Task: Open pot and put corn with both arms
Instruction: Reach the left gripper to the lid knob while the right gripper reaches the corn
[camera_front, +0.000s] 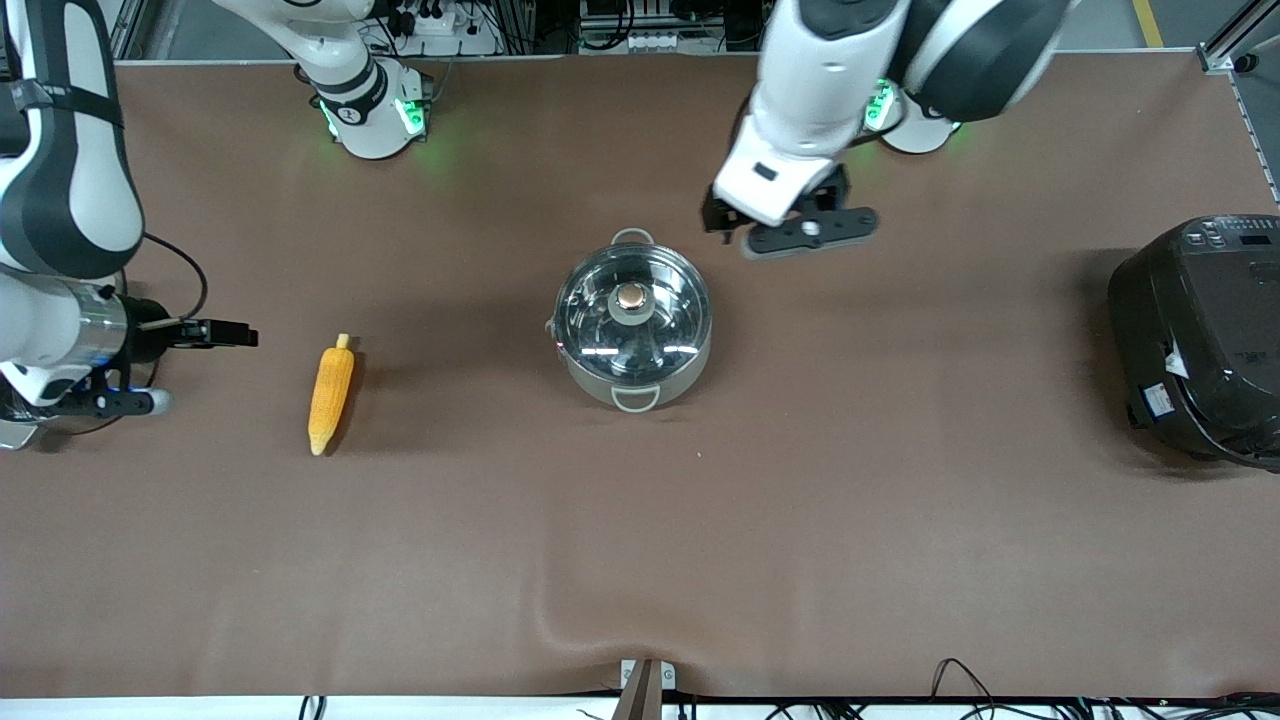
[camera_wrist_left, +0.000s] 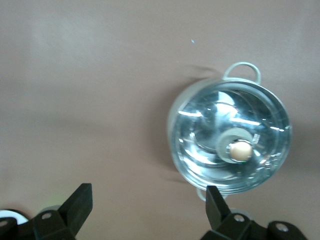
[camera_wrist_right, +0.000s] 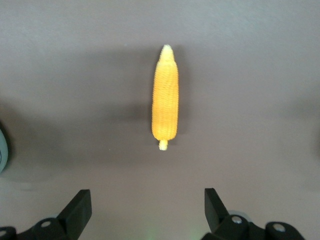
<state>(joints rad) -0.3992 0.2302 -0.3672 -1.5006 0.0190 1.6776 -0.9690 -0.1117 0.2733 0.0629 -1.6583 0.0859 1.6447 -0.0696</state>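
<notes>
The steel pot (camera_front: 632, 372) stands mid-table with its glass lid (camera_front: 632, 320) on, and the brass knob (camera_front: 630, 296) points up. My left gripper (camera_front: 772, 222) hangs open above the table beside the pot, toward the left arm's base. In the left wrist view the lidded pot (camera_wrist_left: 230, 142) lies just off one fingertip of the left gripper (camera_wrist_left: 148, 192). The yellow corn (camera_front: 331, 397) lies flat toward the right arm's end. My right gripper (camera_front: 235, 335) hovers open beside it. In the right wrist view the corn (camera_wrist_right: 165, 95) points its stub end at the empty right gripper (camera_wrist_right: 147, 197).
A big black rice cooker (camera_front: 1200, 335) sits at the left arm's end of the table. The brown table cover (camera_front: 640, 560) has a small ripple near its front edge.
</notes>
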